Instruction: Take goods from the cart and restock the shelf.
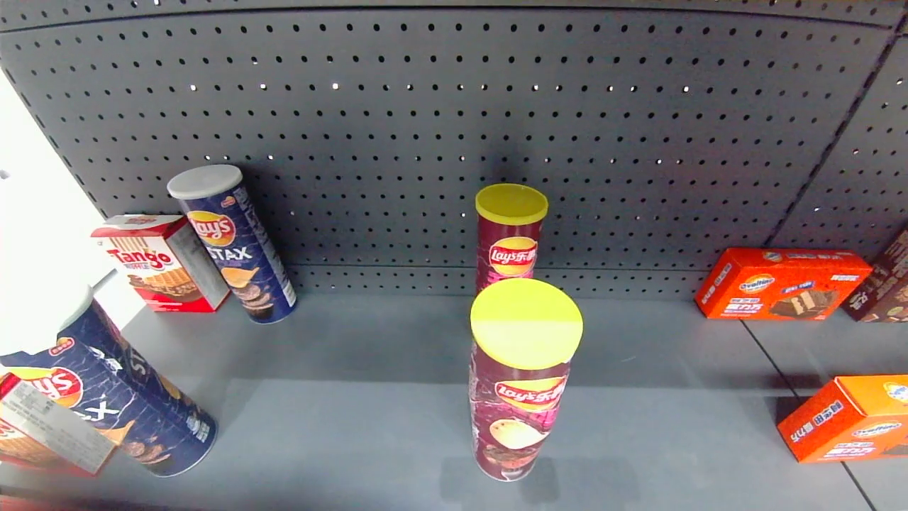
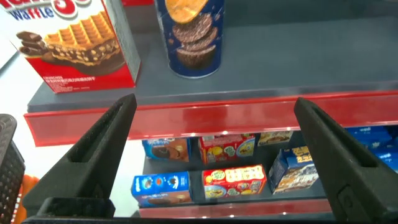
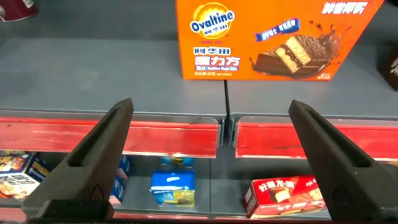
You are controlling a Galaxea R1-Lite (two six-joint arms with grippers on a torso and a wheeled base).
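Note:
On the grey shelf (image 1: 369, 419), two maroon chip cans with yellow lids stand upright in the middle, one at the front (image 1: 523, 383) and one behind it (image 1: 509, 245). My left gripper (image 2: 214, 106) is open and empty in front of the shelf's red edge strip (image 2: 249, 118), facing a wafer box (image 2: 74, 43) and a blue chip can (image 2: 193, 37). My right gripper (image 3: 210, 107) is also open and empty, level with the red edge strip (image 3: 298, 137) below an orange chocolate-wafer box (image 3: 273, 37).
A blue can (image 1: 237, 248) and a red wafer box (image 1: 156, 262) stand at the back left. Another blue can (image 1: 120, 397) and box (image 1: 42, 426) are at the front left. Orange boxes (image 1: 780, 280) (image 1: 844, 419) sit right. The lower shelf holds packs (image 2: 233, 180) (image 3: 174, 186). A dark mesh basket edge (image 2: 9, 155) is beside my left gripper.

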